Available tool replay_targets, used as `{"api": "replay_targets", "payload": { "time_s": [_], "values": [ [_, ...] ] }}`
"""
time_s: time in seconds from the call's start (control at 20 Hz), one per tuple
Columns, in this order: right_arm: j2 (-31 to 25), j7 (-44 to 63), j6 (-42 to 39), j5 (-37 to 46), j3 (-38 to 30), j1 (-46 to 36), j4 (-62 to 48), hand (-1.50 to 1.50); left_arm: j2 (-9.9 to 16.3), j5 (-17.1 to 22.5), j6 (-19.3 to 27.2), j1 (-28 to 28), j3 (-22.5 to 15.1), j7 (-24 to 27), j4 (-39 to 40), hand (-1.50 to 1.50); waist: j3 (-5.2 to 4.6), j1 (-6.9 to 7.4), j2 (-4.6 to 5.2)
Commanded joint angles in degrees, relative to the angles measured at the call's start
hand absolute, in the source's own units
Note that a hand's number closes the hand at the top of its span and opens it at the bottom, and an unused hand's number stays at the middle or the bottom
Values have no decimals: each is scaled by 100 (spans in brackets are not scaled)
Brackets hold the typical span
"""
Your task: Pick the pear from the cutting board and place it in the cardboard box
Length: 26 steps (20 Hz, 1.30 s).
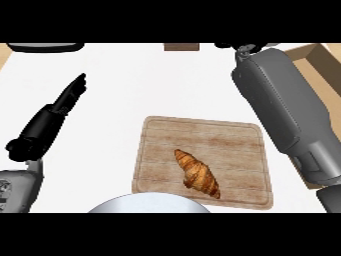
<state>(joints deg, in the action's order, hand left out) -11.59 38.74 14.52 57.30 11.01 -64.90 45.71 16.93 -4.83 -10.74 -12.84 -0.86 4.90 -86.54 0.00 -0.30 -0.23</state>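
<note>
The wooden cutting board (202, 140) lies in the middle of the white counter with a croissant (197, 173) on it; no pear shows anywhere. The cardboard box (334, 70) stands at the right edge, largely hidden behind my right forearm (287, 110). That forearm stretches leftward to the far edge, right of the middle, and only a black scrap of my right hand (241, 47) shows at the picture's upper limit, over the box's far left corner. What it holds, if anything, is out of sight. My left hand (46, 125) rests at the left, fingers straight and pointing away from me.
A round grey object (149, 204) peeks in at the near edge, just below the board. At the far edge sit a small brown block (182, 47) and a dark rounded item (46, 47). Tan counter shows beyond the white surface at both sides.
</note>
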Motion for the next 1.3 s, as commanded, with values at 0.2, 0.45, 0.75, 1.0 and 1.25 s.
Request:
{"api": "replay_targets", "payload": {
  "time_s": [0.2,0.45,0.75,1.0,1.25],
  "values": [
    [-813,594,413,158,-699,253,231,150,-153,-107,77,106,-139,-431,-495,0,3,68,12],
    [-1433,116,264,-22,-1035,753,289,150,-213,-281,100,172,-130,59,-135,0,1,31,23],
    [-1924,-451,-881,-558,-1380,936,-460,150,-158,-108,-1,55,19,-196,-265,0,4,74,30],
    [-2437,-1072,-1979,-1094,-1729,1100,-793,150,-21,-25,-206,109,142,110,-124,0,2,58,35],
    [-2644,-1350,-2770,-1190,-1704,1383,-1021,150,-142,-232,-86,163,57,151,52,0,-1,25,30]
  ]
}}
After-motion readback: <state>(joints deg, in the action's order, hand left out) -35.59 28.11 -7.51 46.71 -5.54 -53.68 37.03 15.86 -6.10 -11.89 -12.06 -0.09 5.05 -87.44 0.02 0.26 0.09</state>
